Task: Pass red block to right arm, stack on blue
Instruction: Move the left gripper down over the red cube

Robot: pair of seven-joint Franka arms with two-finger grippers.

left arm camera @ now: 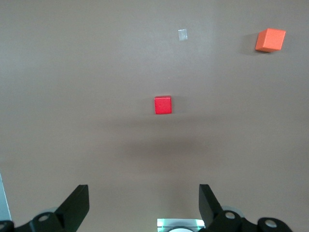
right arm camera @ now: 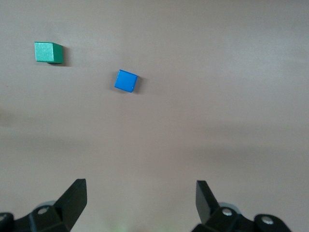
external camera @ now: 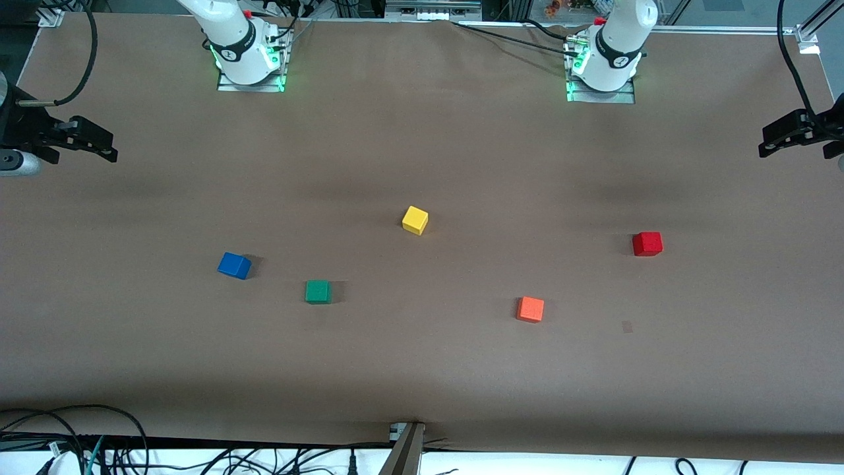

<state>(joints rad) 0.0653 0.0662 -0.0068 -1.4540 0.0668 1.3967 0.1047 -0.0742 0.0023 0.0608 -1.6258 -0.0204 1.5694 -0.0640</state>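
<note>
Five cubes sit on the brown counter, all well apart from each other with bare surface between them. The red block sits flat toward the left arm's end, untouched, with nothing crowding any of its sides. The orange cube is nearer the front camera than it and more toward the middle of the counter. There's also a small pale tape-like patch on the surface between them, nearer the front camera than the red one.

The blue block is toward the right arm's end, turned a bit askew, with the green cube close by but not touching, slightly nearer the camera. The yellow cube is around the middle, farther from the camera than the rest.

Both arms are parked out at the side edges of the counter. The left tool hangs high at its end with its fingers spread wide and nothing between them; in its wrist view the red block lies out ahead of the two finger tips. The right tool hangs at the other end, also spread wide and holding nothing, and its wrist view shows the blue block and green cube out in front.
</note>
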